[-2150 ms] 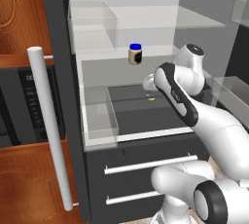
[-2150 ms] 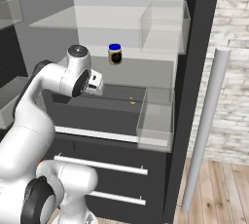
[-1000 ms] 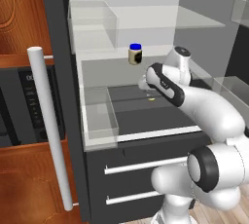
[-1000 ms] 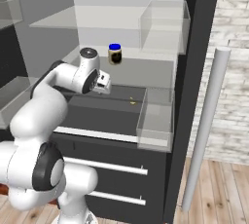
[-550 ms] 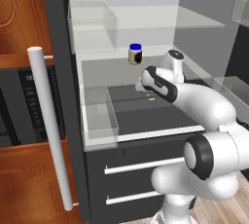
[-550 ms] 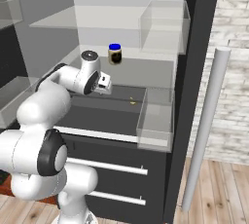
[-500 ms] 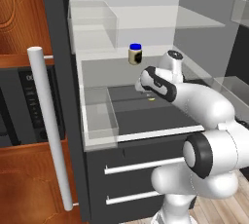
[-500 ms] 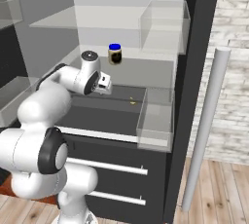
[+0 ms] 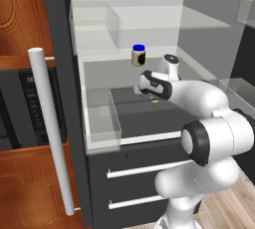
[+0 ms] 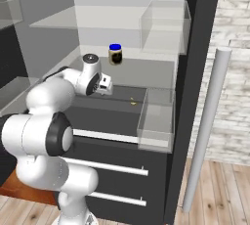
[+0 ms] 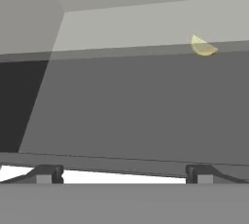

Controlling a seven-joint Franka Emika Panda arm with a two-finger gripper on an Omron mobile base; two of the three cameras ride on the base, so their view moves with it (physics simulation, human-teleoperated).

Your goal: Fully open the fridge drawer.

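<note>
Currently, left base view: fridge door open, arm reaching into the fridge. The fridge drawer [image 9: 144, 118] sits partly pulled out under the lower glass shelf, its pale front strip just above the two dark drawer fronts with white bar handles [image 9: 149, 168]. The gripper [image 9: 137, 88] is over the drawer's rear left part; the hand hides its fingers, so their spread cannot be told here. A small yellow piece [image 9: 155, 101] lies on the drawer floor, just right of the hand. A jar with a blue lid [image 9: 138, 55] stands on the shelf above. A clear bin [image 9: 102, 118] sits at the drawer's left end.

Right base view: gripper [image 10: 105, 86] low over the fridge drawer [image 10: 110, 116], yellow piece [image 10: 133, 103] near it, apart. Jar [image 10: 115, 54] behind, higher. Clear bin [image 10: 156, 116] at the right.

Hand view: fingertips [image 11: 44, 174] set wide apart; nothing between them. Flat drawer floor [image 11: 141, 106] ahead, yellow piece [image 11: 203, 46] at its far edge.
</note>
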